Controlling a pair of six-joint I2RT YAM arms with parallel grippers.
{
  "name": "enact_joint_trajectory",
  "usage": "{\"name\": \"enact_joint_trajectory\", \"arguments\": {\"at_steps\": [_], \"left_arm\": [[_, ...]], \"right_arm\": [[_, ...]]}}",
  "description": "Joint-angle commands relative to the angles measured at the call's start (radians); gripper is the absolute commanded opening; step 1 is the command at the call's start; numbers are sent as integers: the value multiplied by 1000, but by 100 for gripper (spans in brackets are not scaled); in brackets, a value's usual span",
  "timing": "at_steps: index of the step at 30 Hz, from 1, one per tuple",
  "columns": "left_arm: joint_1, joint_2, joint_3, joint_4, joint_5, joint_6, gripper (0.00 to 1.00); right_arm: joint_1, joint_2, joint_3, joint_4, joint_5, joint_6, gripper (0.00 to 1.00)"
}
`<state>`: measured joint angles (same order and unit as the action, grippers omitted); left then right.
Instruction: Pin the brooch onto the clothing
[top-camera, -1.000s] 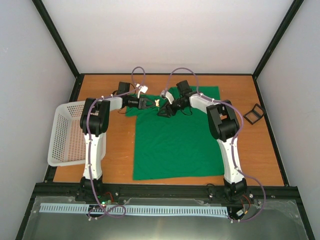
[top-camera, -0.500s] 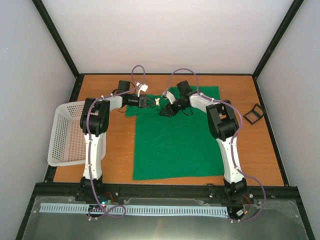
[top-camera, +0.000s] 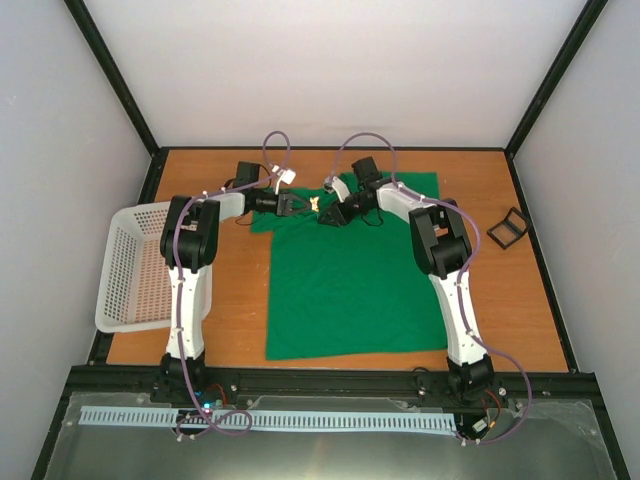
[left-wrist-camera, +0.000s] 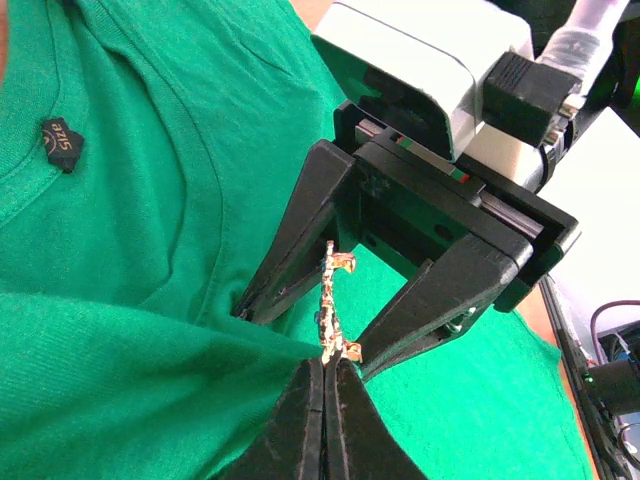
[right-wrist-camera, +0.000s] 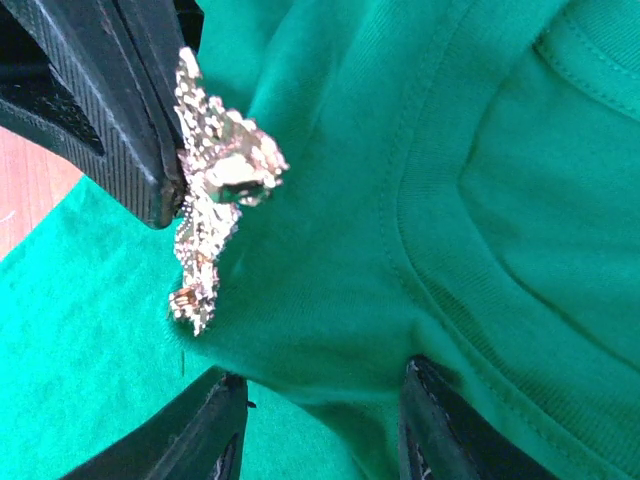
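The green T-shirt (top-camera: 350, 290) lies flat on the table, neckline at the far end. My left gripper (top-camera: 300, 205) is shut on the small gold-coloured brooch (top-camera: 314, 204) just above the shirt near the collar. In the left wrist view its fingers (left-wrist-camera: 330, 362) pinch the brooch (left-wrist-camera: 333, 300) at its lower end, against a raised fold of fabric. My right gripper (top-camera: 332, 215) faces it, open, its jaws on either side of that fold (right-wrist-camera: 330, 300). The right wrist view shows the brooch (right-wrist-camera: 215, 190) beside the collar seam and my right gripper (right-wrist-camera: 320, 385) below it.
A white mesh basket (top-camera: 135, 265) stands at the table's left edge. A small black square frame-like box (top-camera: 507, 228) sits on the wood at the right. A black size label (left-wrist-camera: 60, 143) shows inside the neckline.
My right gripper has shifted slightly left and farther back, closer to the left gripper and the brooch. The left gripper holds the brooch in about the same place.
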<state>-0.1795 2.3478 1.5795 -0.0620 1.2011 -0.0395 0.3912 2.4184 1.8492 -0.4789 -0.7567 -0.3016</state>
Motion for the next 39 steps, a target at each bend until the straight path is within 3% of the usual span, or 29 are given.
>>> {"name": "enact_joint_trajectory", "arguments": {"at_steps": [1, 7, 39], "left_arm": [[1, 10, 12, 0, 37, 30, 1], [-11, 15, 15, 2, 38, 23, 1], [-20, -13, -74, 113, 28, -45, 1]], "right_arm": [[-11, 27, 11, 4, -31, 11, 41], [-8, 8, -15, 61, -104, -1, 47], [-7, -15, -99, 328, -243, 206, 51]]}}
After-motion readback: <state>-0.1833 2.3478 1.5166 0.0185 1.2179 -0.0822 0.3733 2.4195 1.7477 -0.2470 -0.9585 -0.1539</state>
